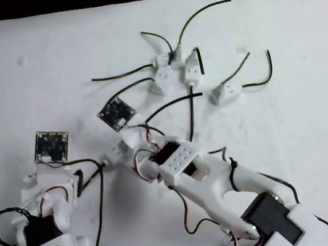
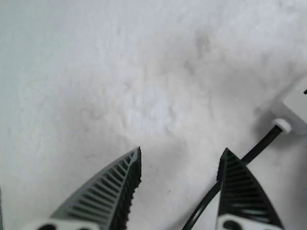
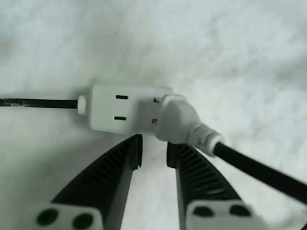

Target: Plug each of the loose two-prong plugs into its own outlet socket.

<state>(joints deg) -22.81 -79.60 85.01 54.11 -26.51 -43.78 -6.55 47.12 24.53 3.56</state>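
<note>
A white outlet block (image 3: 120,109) lies flat on the table with a black cable (image 3: 33,102) at one end. A white two-prong plug (image 3: 178,120) sits at its other end, tilted, with both prongs partly showing. My right gripper (image 3: 154,140) hovers just short of that joint, open by a narrow gap and holding nothing. From above, this outlet (image 1: 117,150) lies mid-table. My left gripper (image 2: 182,151) is wide open over bare table, with the outlet's cable (image 2: 254,149) beside one finger. Several more loose plugs and sockets (image 1: 171,70) lie farther back.
Black cables (image 1: 197,15) curl out from the far cluster, and another white connector (image 1: 226,92) lies to its right. A cable (image 1: 100,214) runs back between the two arm bases. The table's left and far right are bare white.
</note>
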